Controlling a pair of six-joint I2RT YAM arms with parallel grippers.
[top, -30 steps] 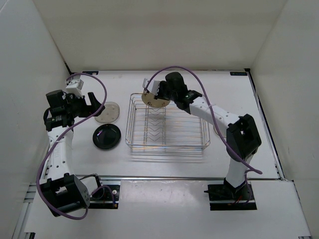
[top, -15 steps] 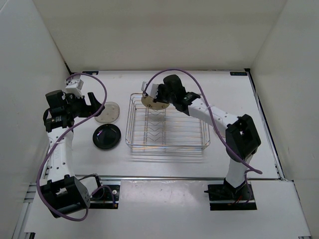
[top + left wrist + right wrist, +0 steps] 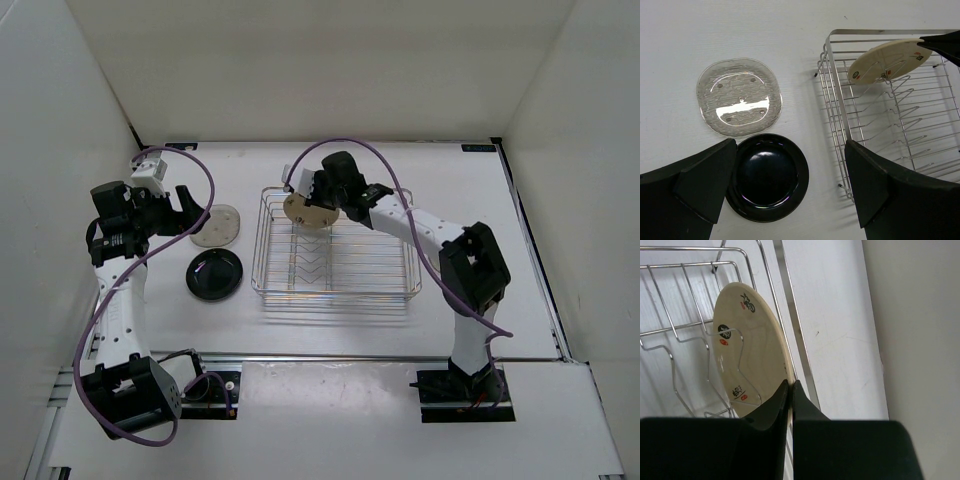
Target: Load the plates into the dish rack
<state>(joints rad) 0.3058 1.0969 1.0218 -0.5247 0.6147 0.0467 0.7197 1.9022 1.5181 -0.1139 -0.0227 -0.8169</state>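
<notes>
White walls enclosed a white surface (image 3: 470, 180), with both arm bases bolted at its near edge. Left of the dish rack (image 3: 335, 293), the black plate (image 3: 767, 177) was seen lying flat. The translucent plate (image 3: 739, 96) lay just beyond it, the two rims almost touching. No other plate lay beneath the translucent one.

Above this pair the left fingers (image 3: 190, 210) were held spread wide with nothing gripped, and the black plate showed directly between them in the left wrist view. The left arm was raised from its base and bent over at the wrist, pointing down toward the plates. These two were therefore judged to fall to it rather than to the right arm, from which they were cut off by the rack.

Farther off, the right arm was stretched leftward across the rack, its wrist turned toward the far left corner. The right fingers (image 3: 784, 392) were pinched shut on the rim of the tan plate (image 3: 747, 350), which was carried on edge and tilted rather than upright. The plate was placed at the far left end of the row of V-shaped dividers (image 3: 900, 107). Divider wires were seen crossing in front of its face, so its lower edge was judged to be among them. Whether it was resting on the wire could not be told. The coming move was judged to depend on the plate's plane being lined up with the gap between two dividers before release.
</notes>
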